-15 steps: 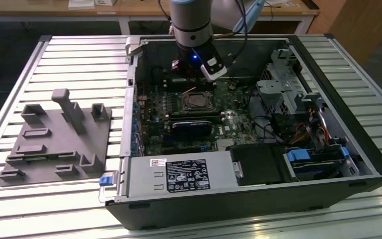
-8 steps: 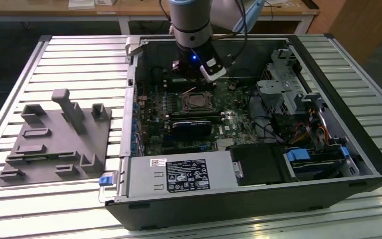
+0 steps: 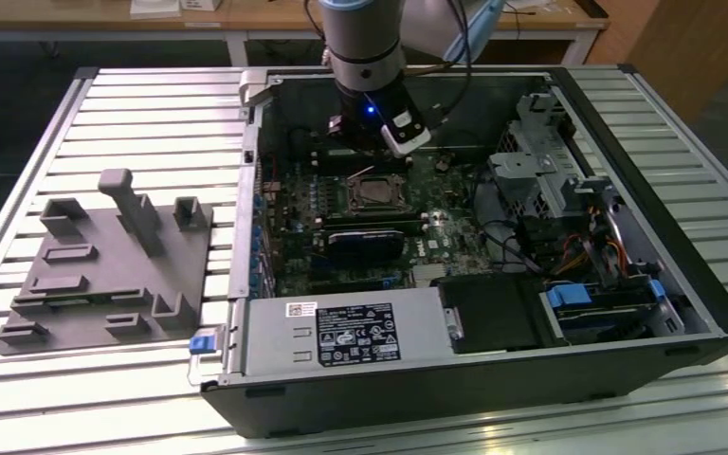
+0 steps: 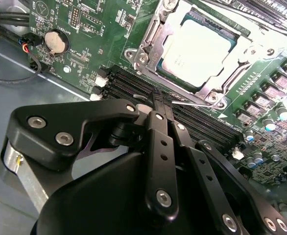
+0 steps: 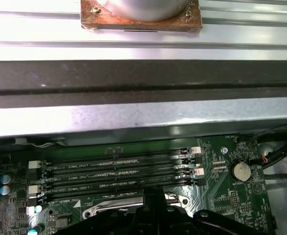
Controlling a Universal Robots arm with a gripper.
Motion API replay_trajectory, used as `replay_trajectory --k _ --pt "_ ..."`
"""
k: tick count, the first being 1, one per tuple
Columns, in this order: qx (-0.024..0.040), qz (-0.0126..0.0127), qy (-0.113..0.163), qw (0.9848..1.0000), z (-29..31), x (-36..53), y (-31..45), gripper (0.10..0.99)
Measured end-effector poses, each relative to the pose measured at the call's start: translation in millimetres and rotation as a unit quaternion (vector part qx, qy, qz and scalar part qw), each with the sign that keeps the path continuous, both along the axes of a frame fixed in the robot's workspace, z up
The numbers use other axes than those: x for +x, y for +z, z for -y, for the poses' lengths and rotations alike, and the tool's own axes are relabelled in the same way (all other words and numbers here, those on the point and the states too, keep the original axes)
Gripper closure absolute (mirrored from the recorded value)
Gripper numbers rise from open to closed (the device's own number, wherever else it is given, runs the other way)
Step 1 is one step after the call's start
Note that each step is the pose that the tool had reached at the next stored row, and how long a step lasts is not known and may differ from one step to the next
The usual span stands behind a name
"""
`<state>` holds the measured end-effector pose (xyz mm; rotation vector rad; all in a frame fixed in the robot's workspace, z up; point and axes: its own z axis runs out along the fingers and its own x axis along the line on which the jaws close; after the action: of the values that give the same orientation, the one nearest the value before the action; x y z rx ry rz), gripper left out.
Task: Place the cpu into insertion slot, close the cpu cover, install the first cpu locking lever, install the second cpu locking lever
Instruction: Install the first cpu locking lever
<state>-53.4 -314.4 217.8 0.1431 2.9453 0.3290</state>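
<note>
**Though jaws are shut, cpu (image 4: 197, 49) already sits seated**

As we see in the second wrist view, the jaws are pressed together, with the gripper (image 4: 162, 100) tips at a thin lever (image 4: 190, 103) by the memory slots (image 4: 129, 83), just beside the insertion slot (image 4: 141, 59). Whether they pinch it, we can't tell. The cpu, a dull silvery sq., lies in that slot, framed by the cpu cover (image 4: 155, 43). The mobo (image 4: 84, 29) sits inside an open pc case (image 3: 465, 398) on the surface (image 3: 149, 123).
</note>
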Motion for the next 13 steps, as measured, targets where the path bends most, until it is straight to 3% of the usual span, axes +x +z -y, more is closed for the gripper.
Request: replay_trajectory --k 7,9,13 --pt "-0.0006 0.0048 -0.037 0.9993 -0.6 -0.3 -4.0 0.98" --pt "-0.0006 0.0086 -0.063 0.998 -4.1 -2.3 -7.3 0.98" --pt "-0.0015 0.0091 -0.068 0.9976 -7.7 -3.2 -7.5 0.98"
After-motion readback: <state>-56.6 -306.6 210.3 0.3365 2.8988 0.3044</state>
